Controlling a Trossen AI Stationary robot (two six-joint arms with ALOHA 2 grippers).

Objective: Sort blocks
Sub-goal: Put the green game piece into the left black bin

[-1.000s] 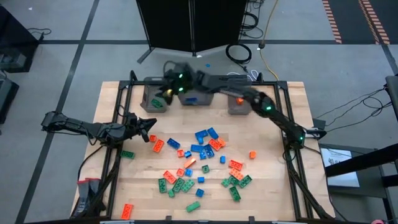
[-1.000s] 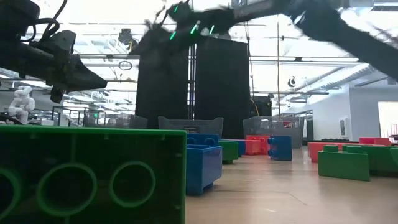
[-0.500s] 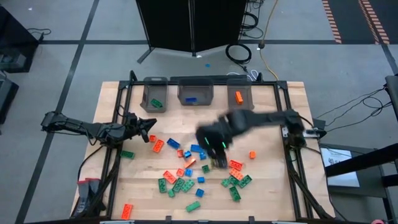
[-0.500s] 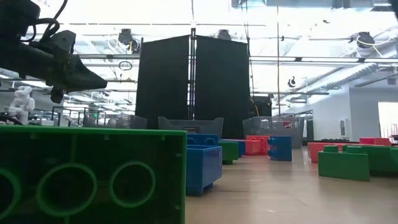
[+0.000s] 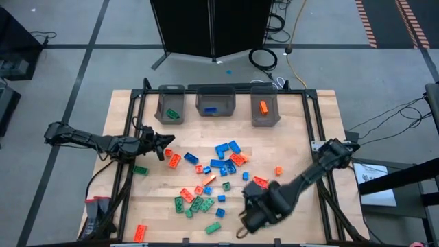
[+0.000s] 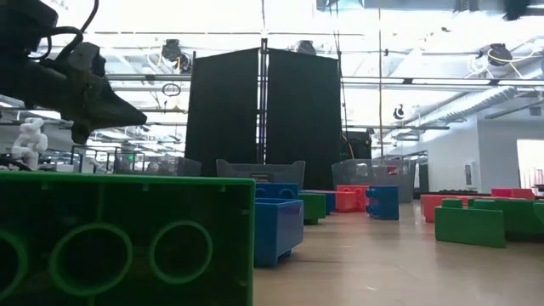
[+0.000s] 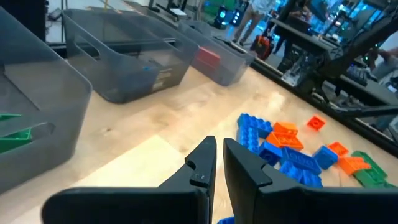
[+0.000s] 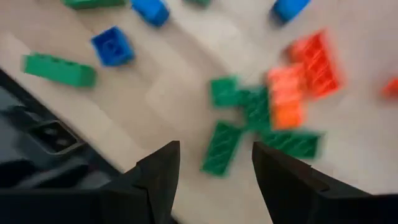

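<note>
Dozens of small green, blue and orange-red blocks [image 5: 223, 165] lie scattered flat on the middle and near part of the wooden table. My right gripper [image 5: 252, 211] is open and hovers above the near-right cluster. In the right wrist view its fingers stand on either side of a green block [image 8: 221, 149] below them without touching it. My left gripper [image 5: 164, 145] is shut and empty and hangs above the table's left side. In the left wrist view it [image 7: 217, 163] points toward the blue and orange blocks [image 7: 277, 146].
Three grey bins stand along the far edge: the left bin [image 5: 170, 106] holds a green block, the middle bin [image 5: 215, 103] a blue one, the right bin [image 5: 264, 108] an orange one. A big green block [image 6: 127, 238] lies right in front of the low camera. Black frame rails run along both table sides.
My right arm has swung fast from above the left bin at the far edge, across the middle of the table, down to the near-right cluster of blocks. My left gripper has stayed almost where it was.
</note>
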